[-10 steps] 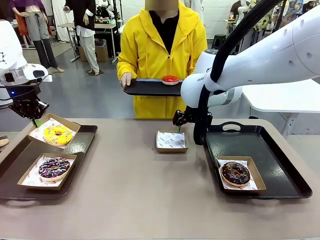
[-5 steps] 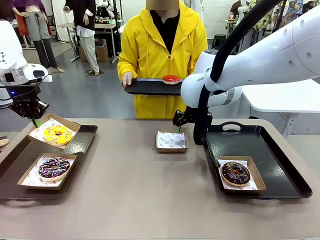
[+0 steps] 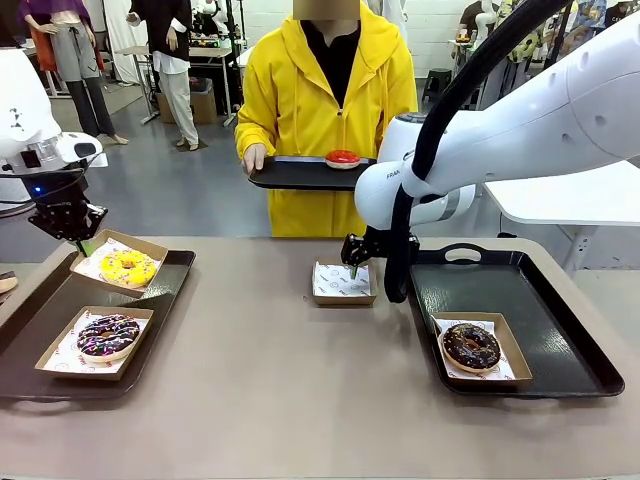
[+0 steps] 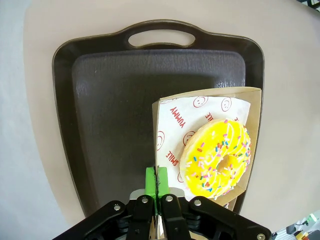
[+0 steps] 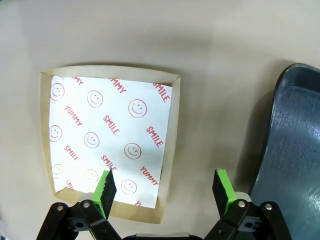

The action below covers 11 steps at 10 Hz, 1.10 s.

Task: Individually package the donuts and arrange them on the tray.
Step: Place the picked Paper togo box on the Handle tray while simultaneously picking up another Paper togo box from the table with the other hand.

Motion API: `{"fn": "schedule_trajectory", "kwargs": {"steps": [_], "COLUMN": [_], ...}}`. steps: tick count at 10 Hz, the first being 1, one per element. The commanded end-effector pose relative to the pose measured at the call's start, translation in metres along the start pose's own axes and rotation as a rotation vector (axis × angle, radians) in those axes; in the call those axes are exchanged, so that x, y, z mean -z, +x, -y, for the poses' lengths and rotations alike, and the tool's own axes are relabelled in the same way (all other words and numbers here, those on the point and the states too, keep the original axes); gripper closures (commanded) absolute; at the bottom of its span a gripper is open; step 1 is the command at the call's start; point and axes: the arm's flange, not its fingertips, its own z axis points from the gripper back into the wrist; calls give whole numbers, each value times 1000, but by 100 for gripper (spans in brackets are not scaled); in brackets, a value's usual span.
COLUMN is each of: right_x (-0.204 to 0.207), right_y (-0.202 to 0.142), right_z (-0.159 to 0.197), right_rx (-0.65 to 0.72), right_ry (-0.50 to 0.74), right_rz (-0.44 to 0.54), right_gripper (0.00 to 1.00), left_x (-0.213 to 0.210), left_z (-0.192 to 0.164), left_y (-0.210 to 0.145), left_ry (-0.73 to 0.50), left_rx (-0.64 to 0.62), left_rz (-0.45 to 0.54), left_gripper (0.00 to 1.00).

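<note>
The yellow-glazed donut (image 3: 128, 267) sits in a paper-lined box (image 4: 252, 107) at the 12 o'clock end of the left tray (image 3: 160, 300). In the left wrist view the left gripper (image 4: 157, 181) has its green pads pressed together on this box's wall, and the box stands tilted, overhanging the tray rim.

The sprinkled chocolate donut (image 3: 108, 335) rests in a second box (image 3: 60, 360) at the 6 o'clock end of the same tray. The dark chocolate donut (image 3: 471, 345) lies boxed (image 3: 510, 355) on the right tray (image 3: 560, 320), toward 5 o'clock from table centre. The red-glazed donut (image 3: 341, 158) sits on a small tray (image 3: 290, 175) carried by the person (image 3: 325, 100) at 12 o'clock.

The right gripper (image 5: 164, 189) hangs spread above one edge of the empty box (image 5: 172, 125), which lies at table centre just beside the right tray. One pad is over the box paper, the other over bare table (image 5: 210, 75).
</note>
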Motion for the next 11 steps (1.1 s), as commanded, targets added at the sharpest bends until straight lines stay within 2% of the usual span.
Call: {"fn": "schedule_trajectory", "kwargs": {"steps": [1,6,10,11], "right_x": [9,16,16,16], "right_y": [8,10,10,9], "right_z": [-5,-9,-9,-8], "right_rx": [34,31,21,7], "right_ry": [-45,-54,-47,-45], "right_rz": [19,10,11,17], "right_gripper": [0,0,0,10], "left_x": [6,29,37,38], "left_z": [-2,-4,0,0], "left_y": [10,28,32,32], "left_ry": [-10,3,60,87], "left_rx": [-15,-37,-53,-66], "left_rz": [6,-23,-12,-18], "left_gripper": [99,99,99,94]}}
